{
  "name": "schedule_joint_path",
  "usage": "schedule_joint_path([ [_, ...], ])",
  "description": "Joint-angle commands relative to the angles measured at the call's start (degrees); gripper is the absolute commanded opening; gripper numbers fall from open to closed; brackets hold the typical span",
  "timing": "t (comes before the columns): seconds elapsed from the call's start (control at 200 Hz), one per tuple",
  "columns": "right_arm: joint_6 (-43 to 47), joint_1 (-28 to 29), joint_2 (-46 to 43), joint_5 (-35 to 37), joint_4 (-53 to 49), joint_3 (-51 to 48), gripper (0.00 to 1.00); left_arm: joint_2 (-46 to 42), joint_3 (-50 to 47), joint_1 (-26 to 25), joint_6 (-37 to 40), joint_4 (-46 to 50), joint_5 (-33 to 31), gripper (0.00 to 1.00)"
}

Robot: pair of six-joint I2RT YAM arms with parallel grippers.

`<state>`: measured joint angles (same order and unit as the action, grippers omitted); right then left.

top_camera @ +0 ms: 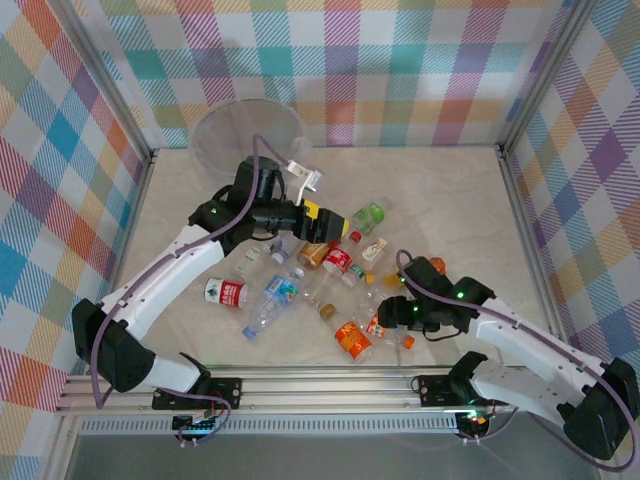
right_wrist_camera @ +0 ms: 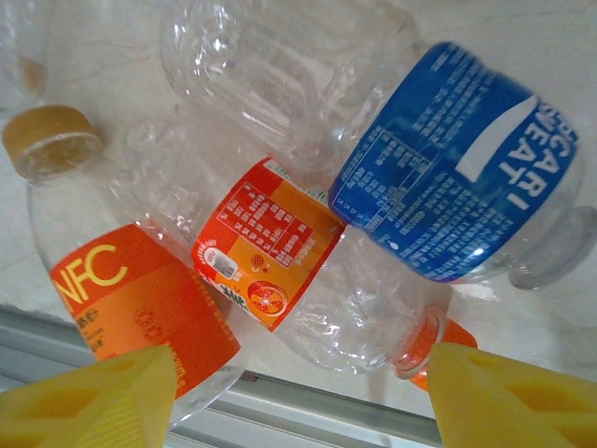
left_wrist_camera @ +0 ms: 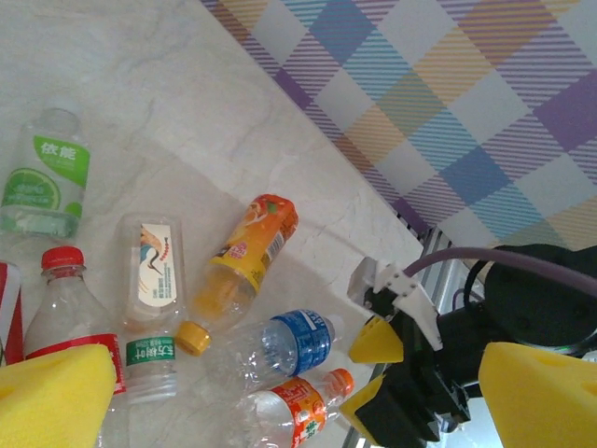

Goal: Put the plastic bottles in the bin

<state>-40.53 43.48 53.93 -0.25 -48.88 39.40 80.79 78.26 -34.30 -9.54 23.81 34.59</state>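
facing three bottles (right_wrist_camera: 448, 168), right claw (right_wrist_camera: 298, 401) stands apart; left claw (left_wrist_camera: 280, 392) wide apart, empty.

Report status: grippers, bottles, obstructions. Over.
Left gripper open, above the plastic bottles. Right gripper open above orange-capped bottle, not gripping yet. Bottles scattered on table, bin far-left. Blue-label bottle lies beside the orange-capped one.
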Motion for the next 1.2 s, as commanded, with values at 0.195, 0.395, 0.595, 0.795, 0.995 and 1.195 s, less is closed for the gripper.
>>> schedule_joint_path([
  [0.195,-0.3,7.3,3.3,5.1,2.2,1.5,0.7,-1.2,0.9,-0.3,2.2,0.8,-2.3,1.0],
  [0.395,1.9,13.5,2.4,3.2,7.8,1.3,0.67,-1.8,-0.2,-0.3,2.1,0.0,-5.4,1.0],
  [0.595,2.4,17.6,3.7,2.8,11.8,-0.1,0.69,-2.8,-0.6,-0.3,3.2,0.0,-6.4,1.0],
  [0.795,3.1,20.9,8.2,4.7,12.3,0.8,0.7,-3.5,-0.5,-0.3,5.0,0.7,-5.8,1.0],
  [0.995,2.3,23.9,12.7,7.6,11.9,1.4,0.72,-3.1,-0.1,-0.3,5.8,0.4,0.2,1.0],
  [1.195,1.9,25.2,16.6,8.8,12.7,2.4,0.77,-2.5,0.2,-0.3,5.7,0.6,1.0,1.0],
])
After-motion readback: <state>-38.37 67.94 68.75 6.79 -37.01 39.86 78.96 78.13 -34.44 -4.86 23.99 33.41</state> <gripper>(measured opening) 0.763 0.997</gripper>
